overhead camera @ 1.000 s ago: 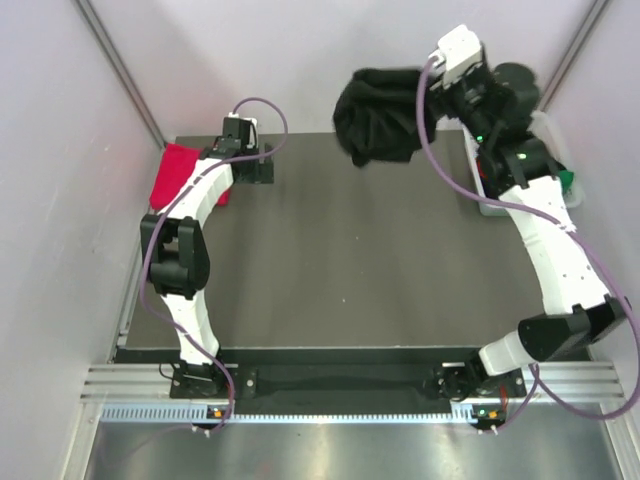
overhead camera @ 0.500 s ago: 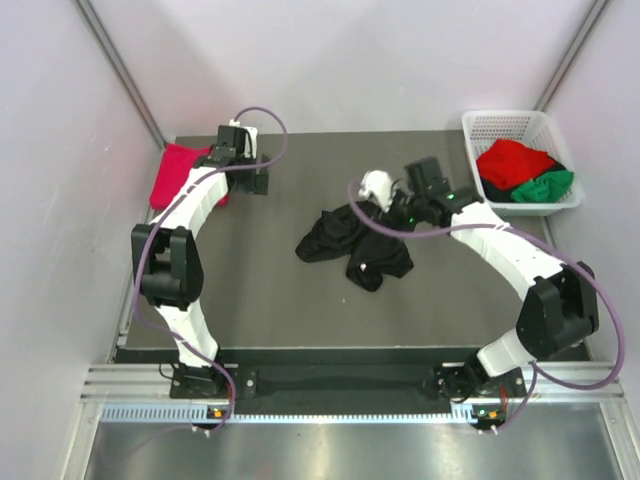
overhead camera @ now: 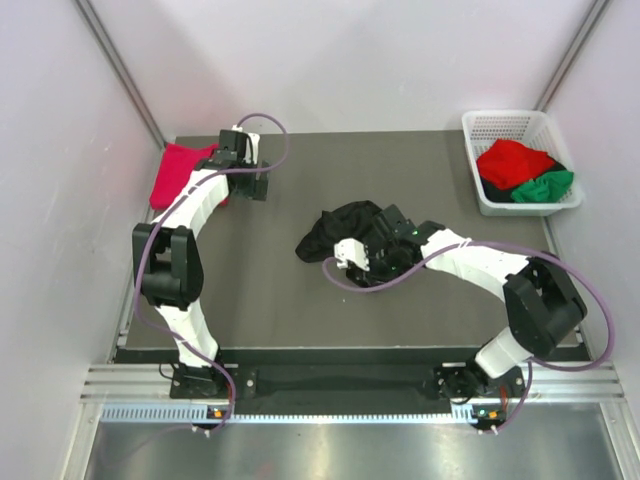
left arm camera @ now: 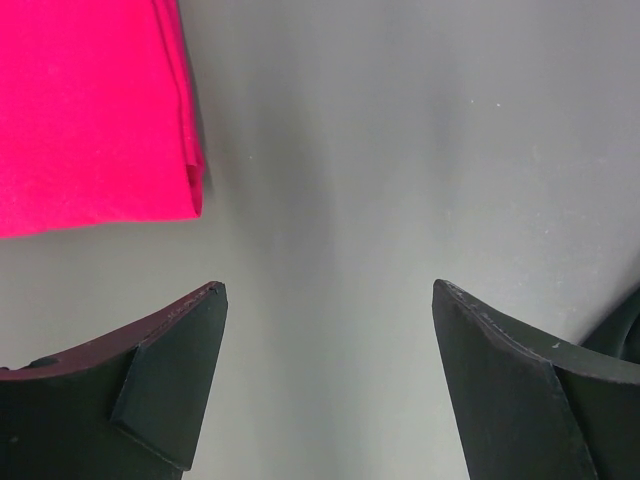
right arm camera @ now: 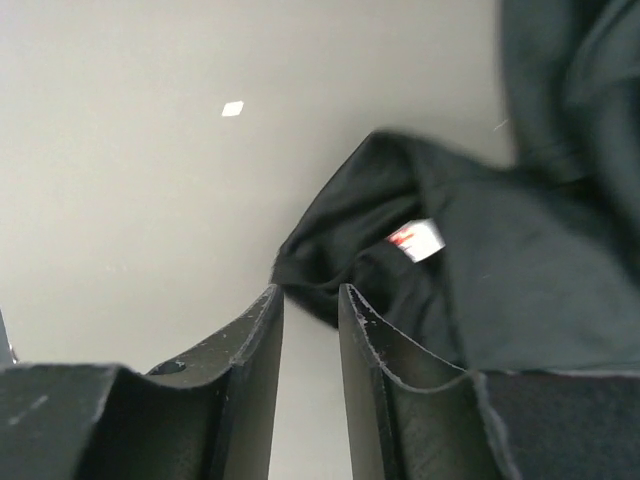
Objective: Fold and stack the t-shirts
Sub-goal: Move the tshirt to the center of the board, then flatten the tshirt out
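Right gripper [right arm camera: 310,295]: jaws are standing nearly together, with a thin slit between them. The black t-shirt [right arm camera: 520,270] hem is lying right at the tips; cannot tell whether it is pinched. The shirt is sitting crumpled mid-frame in the top view, white tag [right arm camera: 417,240] showing. Left gripper [left arm camera: 325,285] is hanging spread wide and empty over the table [left arm camera: 400,150]. The folded crimson-pink t-shirt [left arm camera: 90,110] is lying upper left. The basket [overhead camera: 520,122], upper right, is holding the red t-shirt [overhead camera: 512,160] and the green t-shirt [overhead camera: 547,187].

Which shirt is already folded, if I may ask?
The pink shirt, far left; the black shirt lies crumpled, the red shirt and green shirt bunched in the basket.
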You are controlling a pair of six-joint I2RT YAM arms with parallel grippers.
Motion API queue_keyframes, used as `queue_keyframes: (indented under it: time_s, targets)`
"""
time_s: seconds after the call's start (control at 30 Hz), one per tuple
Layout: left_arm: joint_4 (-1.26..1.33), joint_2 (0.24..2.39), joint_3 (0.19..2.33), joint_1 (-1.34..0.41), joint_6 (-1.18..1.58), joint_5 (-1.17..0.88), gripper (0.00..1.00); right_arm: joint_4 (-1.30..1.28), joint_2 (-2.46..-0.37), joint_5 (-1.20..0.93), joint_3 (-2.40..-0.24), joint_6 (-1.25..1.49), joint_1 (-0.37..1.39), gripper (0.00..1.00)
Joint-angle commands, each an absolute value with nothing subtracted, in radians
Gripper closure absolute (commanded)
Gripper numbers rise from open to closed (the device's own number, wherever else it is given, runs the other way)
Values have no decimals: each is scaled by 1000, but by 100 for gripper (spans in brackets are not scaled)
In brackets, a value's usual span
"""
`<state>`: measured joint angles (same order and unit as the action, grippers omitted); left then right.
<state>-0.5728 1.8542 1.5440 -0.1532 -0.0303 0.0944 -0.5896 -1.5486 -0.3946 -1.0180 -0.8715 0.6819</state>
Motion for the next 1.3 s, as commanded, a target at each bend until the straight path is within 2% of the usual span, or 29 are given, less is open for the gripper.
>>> queue_keyframes:
  time_s: [0.0,0.37,0.83,1.27]
  targets:
    - [-552,1784,1546,-149,-43,94,12,-566,-1519,-374,-967,-905,654,71]
    - [-572,1845,1621,-150,-34,46,14,-526,-1463,-396,-922,-669,417,74]
    - [-569,1819,1585,-155,-41,66,15,-499,-1566,-370,-942,-690,399,74]
    - [-565,1807,1565,-155,-46,72,14,-451,-1664,-368,-1011,-686,383,78]
